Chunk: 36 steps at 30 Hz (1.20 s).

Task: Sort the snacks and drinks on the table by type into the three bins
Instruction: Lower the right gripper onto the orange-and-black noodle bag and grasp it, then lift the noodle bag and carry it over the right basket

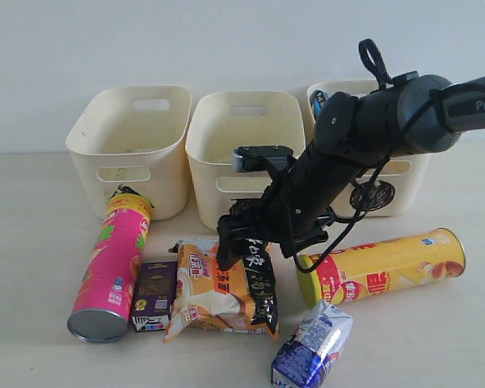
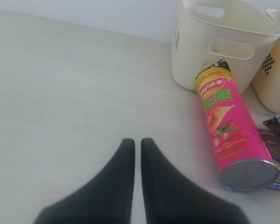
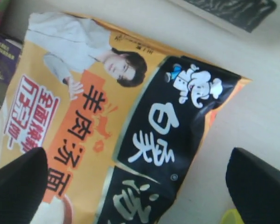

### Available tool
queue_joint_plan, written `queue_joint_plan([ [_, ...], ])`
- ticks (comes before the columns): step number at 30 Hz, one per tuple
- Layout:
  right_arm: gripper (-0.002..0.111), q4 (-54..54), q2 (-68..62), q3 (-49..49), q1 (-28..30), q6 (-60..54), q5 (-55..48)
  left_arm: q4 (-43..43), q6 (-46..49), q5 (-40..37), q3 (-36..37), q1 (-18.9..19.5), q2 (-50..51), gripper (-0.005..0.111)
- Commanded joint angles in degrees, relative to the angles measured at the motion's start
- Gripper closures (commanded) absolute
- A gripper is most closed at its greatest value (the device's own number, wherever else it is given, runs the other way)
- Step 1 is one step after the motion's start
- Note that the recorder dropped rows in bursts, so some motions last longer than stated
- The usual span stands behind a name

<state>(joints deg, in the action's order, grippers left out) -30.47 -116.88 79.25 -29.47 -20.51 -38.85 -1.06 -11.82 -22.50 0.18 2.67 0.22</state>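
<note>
My right gripper (image 1: 263, 245) hangs open low over the orange-black packet (image 1: 222, 291), one finger on either side of the packet's black end (image 3: 168, 140) and neither touching it. To its left lie the purple carton (image 1: 154, 294) and the pink tube (image 1: 113, 267), whose top rests against the left bin (image 1: 129, 133). The yellow tube (image 1: 384, 273) lies to the right, and the blue-and-white soft pack (image 1: 314, 346) is at the front. A blue-black packet corner (image 1: 318, 99) pokes out of the right bin (image 1: 404, 182). My left gripper (image 2: 137, 142) is shut and empty over bare table (image 2: 60, 93), beside the pink tube (image 2: 231, 135).
The middle bin (image 1: 244, 129) stands just behind my right arm (image 1: 372, 121), which slants down across the right bin's front. The wall runs close behind the bins. The snacks crowd the table's centre and front.
</note>
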Motion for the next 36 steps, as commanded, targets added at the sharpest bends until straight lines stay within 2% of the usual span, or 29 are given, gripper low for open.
queue_joint_plan([
  [1,0.014,-0.14,-0.99,0.29,0.30,-1.03,0.85,0.41,-0.45,0.17,-0.18,0.19,-0.22,0.102],
  [10,0.014,-3.33,-4.10,0.29,0.30,-4.89,1.63,0.41,-0.45,0.17,-0.18,0.19,-0.22,0.102],
  [18,0.016,-10.86,-6.91,0.29,0.30,-12.48,1.63,0.41,-0.45,0.17,-0.18,0.19,-0.22,0.102],
  [21,0.029,-11.26,-6.91,0.29,0.30,-13.24,1.97,0.41,-0.45,0.17,-0.18,0.19,-0.22,0.102],
  [23,0.045,-11.26,-6.91,0.29,0.30,-13.51,1.83,0.41,-0.45,0.17,-0.18,0.19,-0.22,0.102],
  [26,0.078,-11.26,-6.91,0.29,0.30,-13.92,0.92,0.41,-0.45,0.17,-0.18,0.19,-0.22,0.102],
  [28,0.109,-11.26,-6.91,0.29,0.30,-13.92,0.77,0.41,-0.45,0.17,-0.18,0.19,-0.22,0.102],
  [36,0.109,-11.04,-3.32,0.29,0.30,-14.33,0.50,0.41,-0.45,0.17,-0.18,0.19,-0.22,0.102],
])
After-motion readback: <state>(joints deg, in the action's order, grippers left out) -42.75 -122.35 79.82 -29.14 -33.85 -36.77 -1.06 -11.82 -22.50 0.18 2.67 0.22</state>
